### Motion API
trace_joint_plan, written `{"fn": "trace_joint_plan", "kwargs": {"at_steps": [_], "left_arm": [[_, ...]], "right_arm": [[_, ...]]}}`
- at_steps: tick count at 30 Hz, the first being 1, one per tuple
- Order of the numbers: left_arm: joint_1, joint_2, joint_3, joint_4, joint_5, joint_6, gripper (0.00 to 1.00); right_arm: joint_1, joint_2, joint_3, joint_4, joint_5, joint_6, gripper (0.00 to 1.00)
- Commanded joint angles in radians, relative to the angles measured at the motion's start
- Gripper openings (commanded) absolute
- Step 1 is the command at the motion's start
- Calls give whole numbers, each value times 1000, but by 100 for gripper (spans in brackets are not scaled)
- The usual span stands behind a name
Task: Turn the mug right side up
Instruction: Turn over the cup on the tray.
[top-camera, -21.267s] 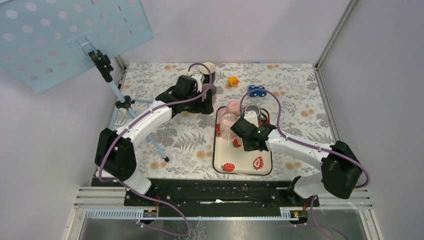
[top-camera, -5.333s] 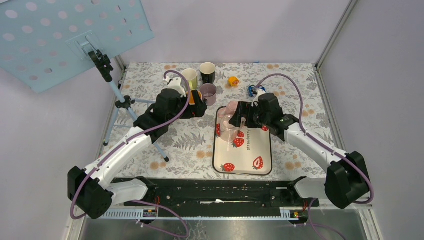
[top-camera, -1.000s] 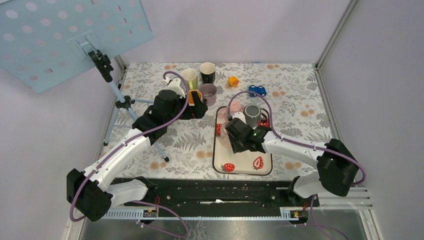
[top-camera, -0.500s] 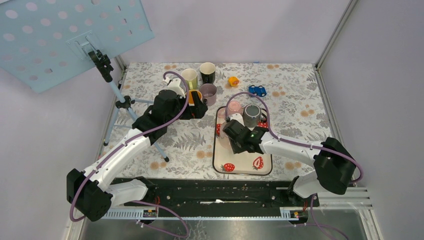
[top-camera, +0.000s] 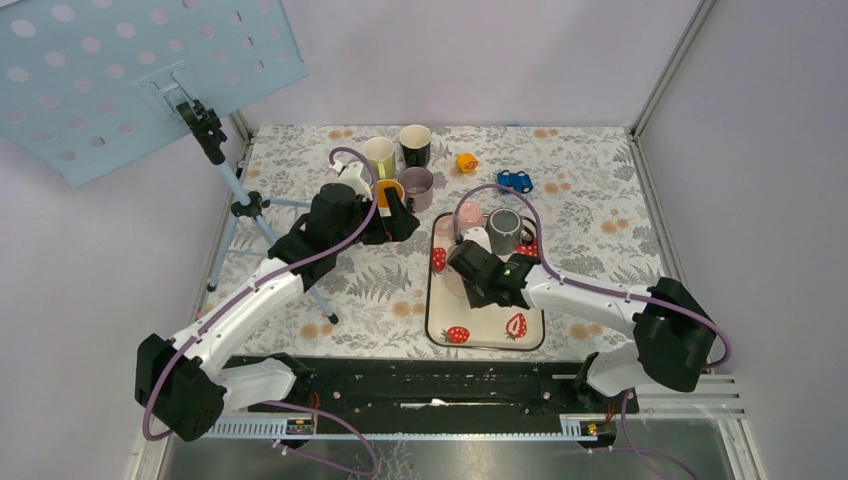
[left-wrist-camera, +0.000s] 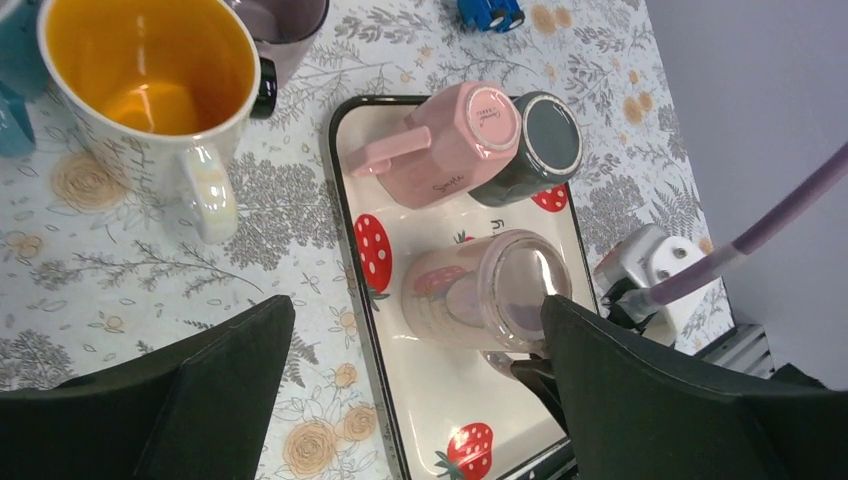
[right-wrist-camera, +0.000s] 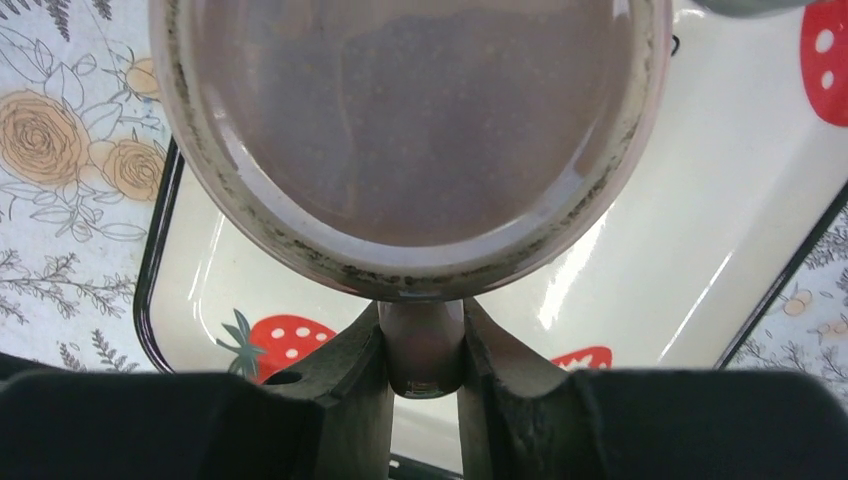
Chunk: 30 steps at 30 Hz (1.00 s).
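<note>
The clear pink glass mug with a strawberry print is tipped on its side over the strawberry tray, its base facing my right wrist camera. My right gripper is shut on the mug's handle. In the top view the right gripper covers most of the mug. My left gripper is open and empty, above the table left of the tray; its fingers frame the mug from above.
A pink mug and a grey mug sit at the tray's back. An orange-lined mug, a purple mug, a pale green mug and a black mug stand behind. A blue toy car and a tripod are nearby.
Five seconds ago my right gripper was at the tray's back; it has come forward onto the glass mug. Over the last second it shifted only slightly. The left arm barely moved.
</note>
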Motion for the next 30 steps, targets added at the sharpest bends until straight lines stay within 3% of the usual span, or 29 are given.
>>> {"fn": "trace_joint_plan", "kwargs": {"at_steps": [1, 10, 22, 30], "left_arm": [[8, -20, -34, 73, 71, -58, 99], [19, -54, -79, 79, 168, -133, 99], [163, -99, -119, 98, 479, -191, 99], [163, -57, -141, 264, 593, -304, 99]], "right_arm": [[9, -109, 62, -1, 61, 23, 0], [8, -221, 77, 10, 42, 75, 0], [-1, -308, 119, 140, 76, 100, 0], [-121, -317, 121, 319, -24, 126, 0]]}}
